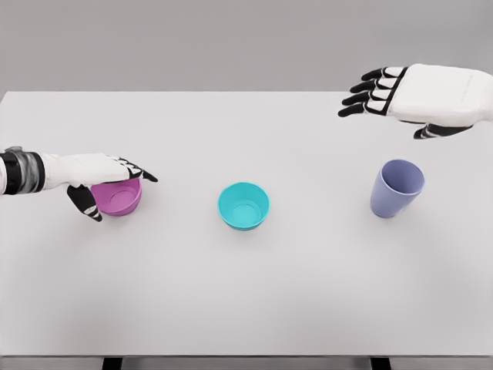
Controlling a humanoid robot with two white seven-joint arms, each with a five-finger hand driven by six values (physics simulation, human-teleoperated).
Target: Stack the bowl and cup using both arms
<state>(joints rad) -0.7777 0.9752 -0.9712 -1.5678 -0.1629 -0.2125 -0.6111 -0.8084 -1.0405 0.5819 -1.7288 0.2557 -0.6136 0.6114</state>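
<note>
I'm looking down from the head camera at the white table (246, 308). Three vessels sit in a loose row across it, all well apart. No writing, logo or label on any of them that I can make out; all three are plain colour.

Left: the pink bowl (119, 199), upright, mouth up. My left robot hand (100, 176) is right on it, palm over the rim's far-left side, thumb down along the outer wall on the left, fingers reaching across the top. It looks like contact, but I cannot tell whether the grasp is actually closed on the bowl.

Middle: the teal bowl (243, 206), upright, mouth facing up, nothing touching it.

Right: the lilac cup (396, 188), standing on its base, taller than wide, so its long axis runs vertical; in this view the mouth leans toward the upper right.

My right robot hand (412, 96) hovers above and behind the cup, clear of it, palm down, fingers stretched out toward the left and slightly spread, holding nothing.
</note>
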